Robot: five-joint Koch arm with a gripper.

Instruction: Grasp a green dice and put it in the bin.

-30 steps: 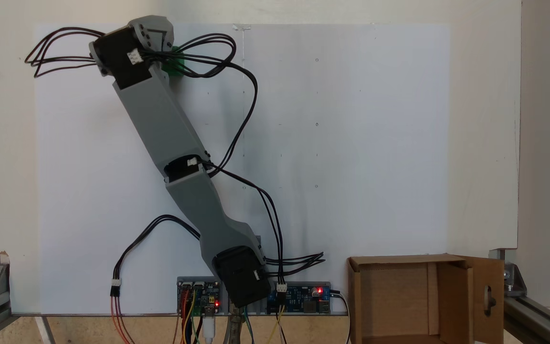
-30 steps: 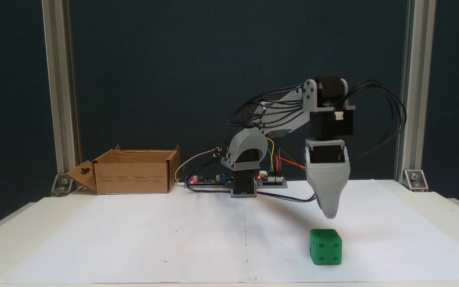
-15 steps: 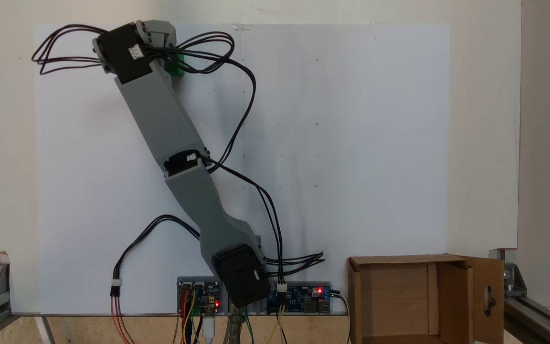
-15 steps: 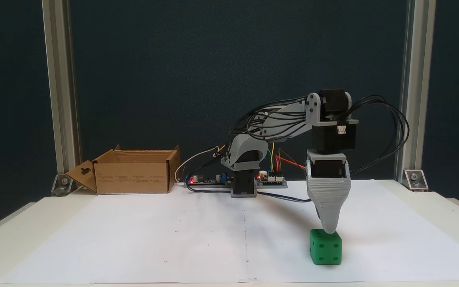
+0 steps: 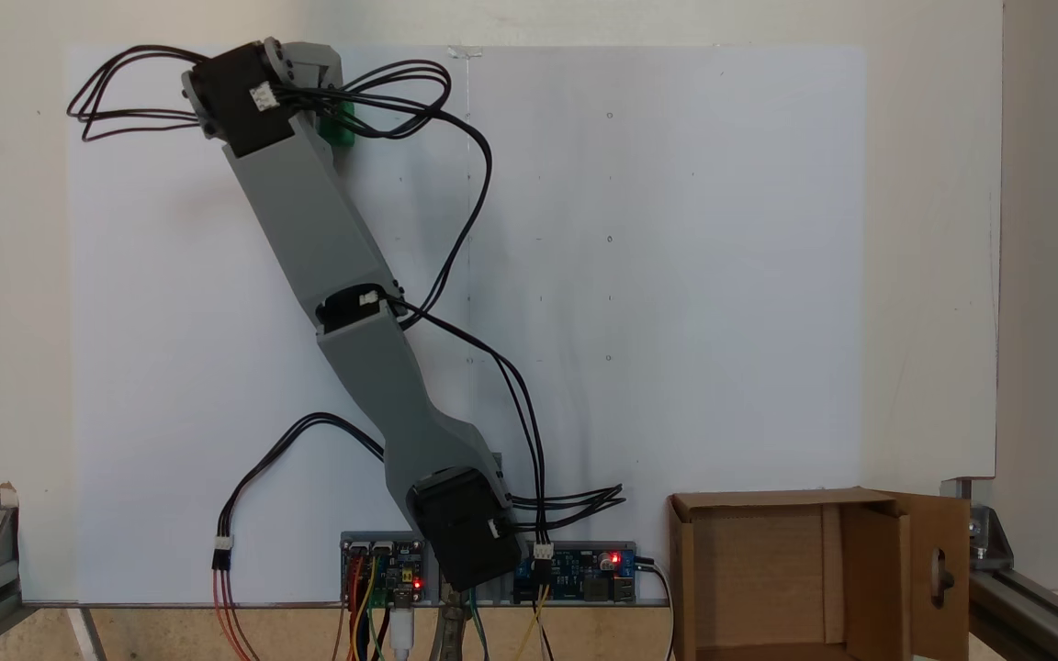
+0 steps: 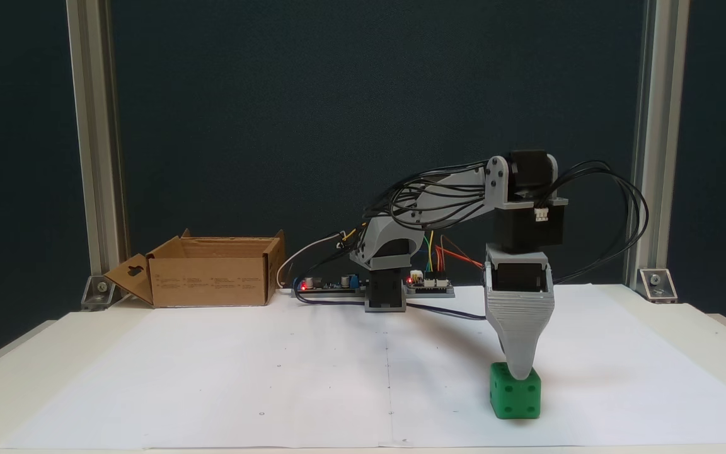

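Now the gripper [image 6: 518,373] sits lower than 1 second ago, when it hung clear above the dice [image 6: 515,399]; its tip overlaps the dice's top face. By my reading, the grasp is about to begin. Only 1 jaw tip shows, so I cannot tell its opening. Count: 1 dice on the paper [image 6: 275,384], 1 bin [image 6: 212,280] well apart.

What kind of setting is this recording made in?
Likely a hobby or lab robotics bench: aluminium frame posts around a paper-covered table, exposed circuit boards with lit LEDs beside the arm's base, dark backdrop behind.
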